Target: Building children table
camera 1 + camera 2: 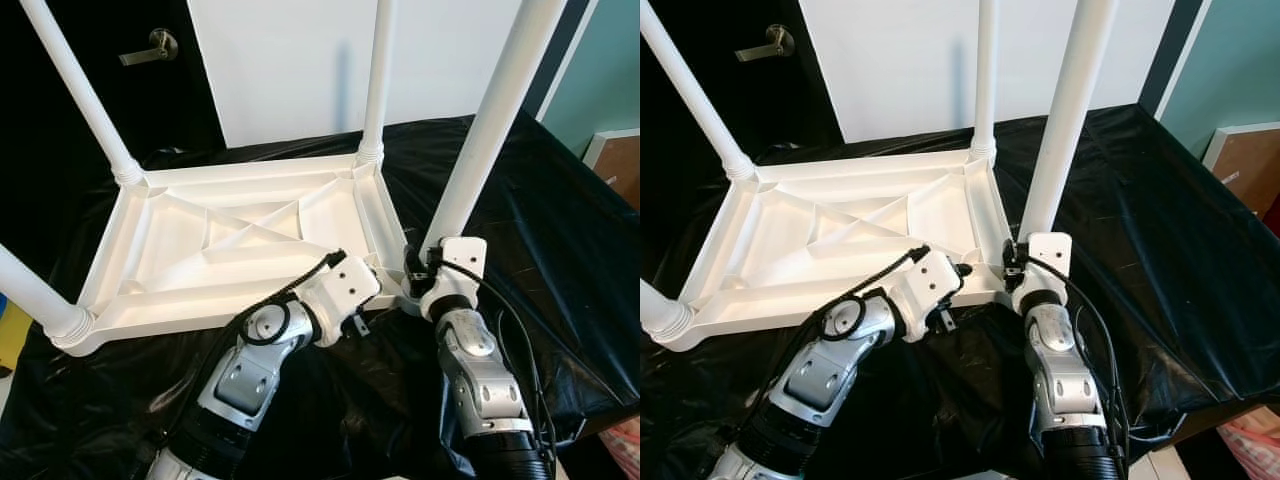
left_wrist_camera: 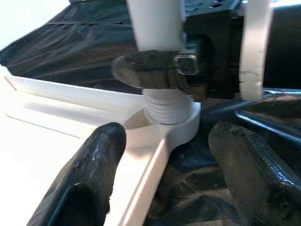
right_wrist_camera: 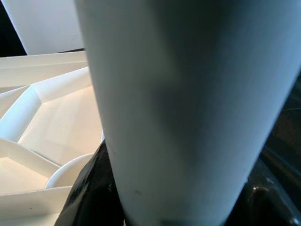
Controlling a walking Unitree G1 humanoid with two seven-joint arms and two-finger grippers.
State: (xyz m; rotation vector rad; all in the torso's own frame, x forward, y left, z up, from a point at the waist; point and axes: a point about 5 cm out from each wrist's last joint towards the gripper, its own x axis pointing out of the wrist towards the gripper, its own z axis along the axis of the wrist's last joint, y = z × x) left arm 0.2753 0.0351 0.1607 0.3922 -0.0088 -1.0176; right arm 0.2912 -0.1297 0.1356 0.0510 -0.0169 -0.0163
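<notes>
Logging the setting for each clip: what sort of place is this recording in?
Probably a room in a home, though little of it is visible. A dark door with a lever handle stands behind, beside a white wall and a teal one; the upturned table lies on black sheeting.

The upturned table top (image 1: pixel 230 250) lies on the black sheet (image 1: pixel 540 240), a leg at each corner. The right gripper (image 1: pixel 418 268) grips the near right leg (image 1: pixel 490 130); the left gripper (image 2: pixel 164 155) straddles that corner, a door (image 1: pixel 110 60) behind
</notes>
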